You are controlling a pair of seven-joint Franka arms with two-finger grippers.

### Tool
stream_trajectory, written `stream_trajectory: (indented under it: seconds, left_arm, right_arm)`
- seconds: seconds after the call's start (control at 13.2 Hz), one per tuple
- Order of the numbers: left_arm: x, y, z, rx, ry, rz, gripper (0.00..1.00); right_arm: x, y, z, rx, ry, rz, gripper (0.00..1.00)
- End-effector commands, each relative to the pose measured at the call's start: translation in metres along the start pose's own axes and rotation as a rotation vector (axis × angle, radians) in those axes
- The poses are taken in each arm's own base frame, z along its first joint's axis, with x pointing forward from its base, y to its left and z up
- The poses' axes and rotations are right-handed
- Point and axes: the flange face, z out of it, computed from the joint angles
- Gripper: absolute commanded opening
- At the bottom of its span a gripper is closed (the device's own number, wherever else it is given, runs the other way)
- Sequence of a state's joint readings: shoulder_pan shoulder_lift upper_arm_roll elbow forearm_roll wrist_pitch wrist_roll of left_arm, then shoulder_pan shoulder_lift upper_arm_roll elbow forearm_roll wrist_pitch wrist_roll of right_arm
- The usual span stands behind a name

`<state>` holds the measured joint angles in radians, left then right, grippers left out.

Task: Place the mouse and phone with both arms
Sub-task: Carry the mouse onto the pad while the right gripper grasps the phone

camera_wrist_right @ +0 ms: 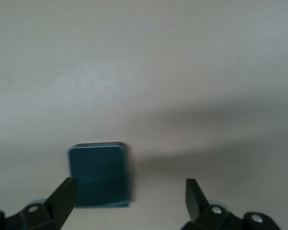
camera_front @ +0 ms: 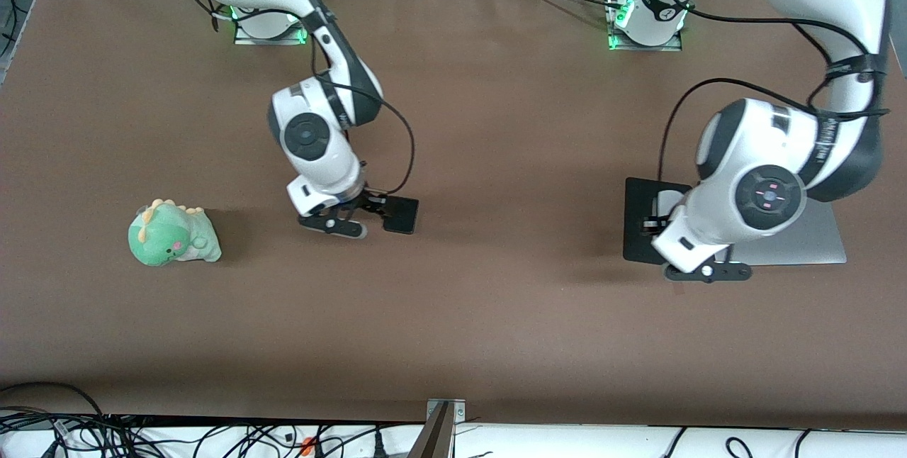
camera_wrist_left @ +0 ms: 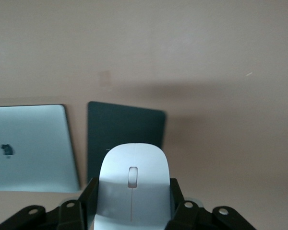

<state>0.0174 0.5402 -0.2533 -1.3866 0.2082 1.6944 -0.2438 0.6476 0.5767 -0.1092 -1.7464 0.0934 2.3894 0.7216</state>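
Observation:
My left gripper point(camera_front: 655, 220) is shut on the white mouse point(camera_wrist_left: 133, 187). It holds the mouse over the black mouse pad point(camera_wrist_left: 120, 129) at the left arm's end of the table. In the front view the mouse point(camera_front: 666, 201) shows partly under the wrist, over the pad point(camera_front: 638, 220). The black phone point(camera_front: 401, 215) lies on the brown table near the middle. My right gripper point(camera_front: 379, 208) is open and low over it. In the right wrist view the phone point(camera_wrist_right: 100, 175) lies between the fingers, close against one fingertip point(camera_wrist_right: 65, 194), with a wide gap to the other.
A closed silver laptop point(camera_front: 801, 238) lies beside the mouse pad, also seen in the left wrist view point(camera_wrist_left: 29, 146). A green plush dinosaur point(camera_front: 172, 233) sits toward the right arm's end of the table. Cables run along the table's near edge.

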Motion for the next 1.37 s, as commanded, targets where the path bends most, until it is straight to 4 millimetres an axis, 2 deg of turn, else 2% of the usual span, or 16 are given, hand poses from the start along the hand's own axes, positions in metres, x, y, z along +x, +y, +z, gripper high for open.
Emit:
stream_trajectory:
  seconds: [0.0, 0.15, 0.38, 0.46, 0.84, 1.06, 1.14, 1.22, 1.29]
  left_arm:
    - [-0.02, -0.045, 0.031, -0.029, -0.078, 0.089, 0.16]
    - [-0.034, -0.06, 0.058, -0.026, -0.056, 0.084, 0.15]
    - [-0.065, -0.053, 0.108, -0.037, 0.064, 0.096, 0.15]
    - [-0.069, -0.057, 0.124, -0.045, 0.081, 0.091, 0.16]
    - [-0.077, -0.058, 0.2, -0.114, 0.231, 0.074, 0.16]
    - [-0.081, -0.052, 0.23, -0.144, 0.266, 0.069, 0.18]
    - [-0.078, -0.05, 0.238, -0.158, 0.29, 0.06, 0.22]
    - [-0.076, -0.049, 0.243, -0.163, 0.292, 0.056, 0.37]
    - [-0.075, -0.052, 0.242, -0.161, 0.293, 0.051, 0.99]
  right_arm:
    - [-0.017, -0.023, 0.022, 0.027, 0.033, 0.042, 1.0]
    - [-0.022, -0.027, 0.031, 0.032, 0.042, 0.031, 1.0]
    - [-0.032, -0.032, 0.051, 0.032, 0.049, 0.014, 1.0]
    - [-0.036, -0.035, 0.056, 0.034, 0.052, 0.006, 1.0]
    - [-0.044, -0.037, 0.069, 0.023, 0.048, -0.014, 1.0]
    - [-0.044, -0.034, 0.075, 0.013, 0.045, -0.023, 1.0]
    - [-0.045, -0.034, 0.075, 0.01, 0.048, -0.029, 1.0]
    - [-0.045, -0.034, 0.076, 0.01, 0.048, -0.032, 1.0]
    - [-0.046, -0.034, 0.079, 0.006, 0.047, -0.035, 1.0]
